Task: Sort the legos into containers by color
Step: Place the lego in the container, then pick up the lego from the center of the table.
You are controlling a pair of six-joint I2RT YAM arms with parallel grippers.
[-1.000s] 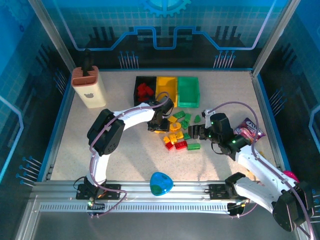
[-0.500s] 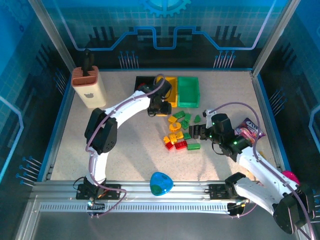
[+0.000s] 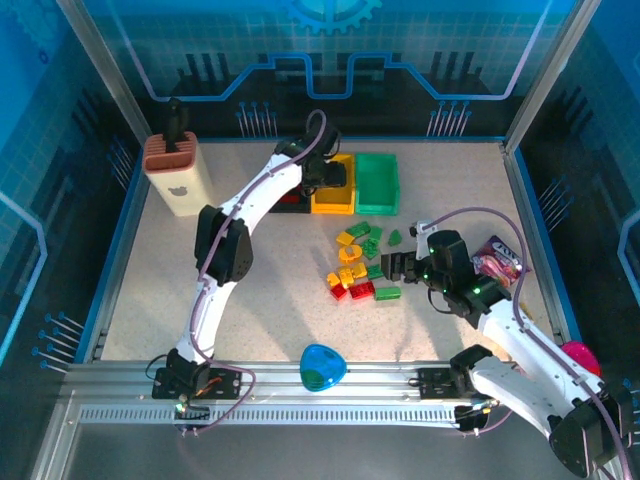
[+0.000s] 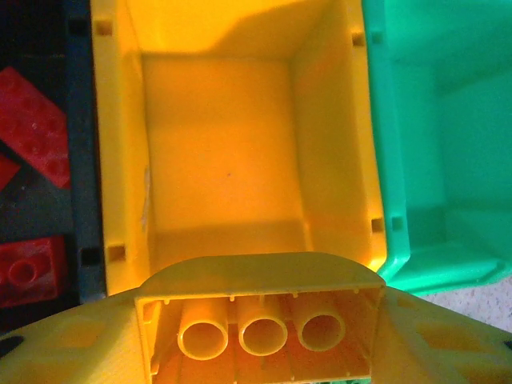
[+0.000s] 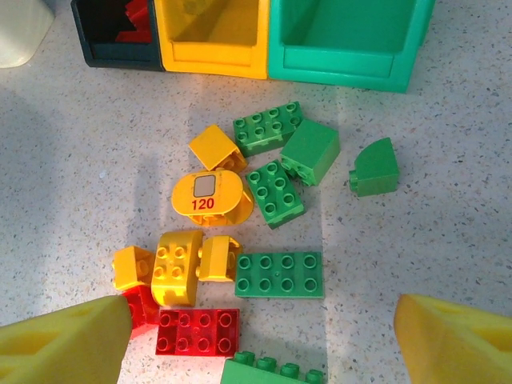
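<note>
My left gripper (image 3: 325, 180) hangs over the yellow bin (image 3: 332, 208), shut on a yellow lego (image 4: 256, 320) whose hollow underside with three tubes faces the wrist camera. Below it lies the yellow bin's floor (image 4: 224, 168), with the green bin (image 4: 440, 120) on its right. On its left, the black bin (image 4: 80, 120) holds red bricks (image 4: 32, 128). Loose red, yellow and green legos (image 3: 362, 265) lie in the middle of the table. My right gripper (image 3: 395, 265) stands open just right of them; a green flat brick (image 5: 280, 274) and a red one (image 5: 198, 332) lie between its pads (image 5: 64, 344).
A tall cream block with a brown top (image 3: 178, 175) stands at the back left. A blue-green disc (image 3: 322, 367) lies near the front edge. Snack packets (image 3: 497, 262) and a pink cup (image 3: 580, 352) sit at the right side.
My left arm has swung from the pile up and back to the yellow bin, carrying the yellow lego. The right arm has hardly moved.
</note>
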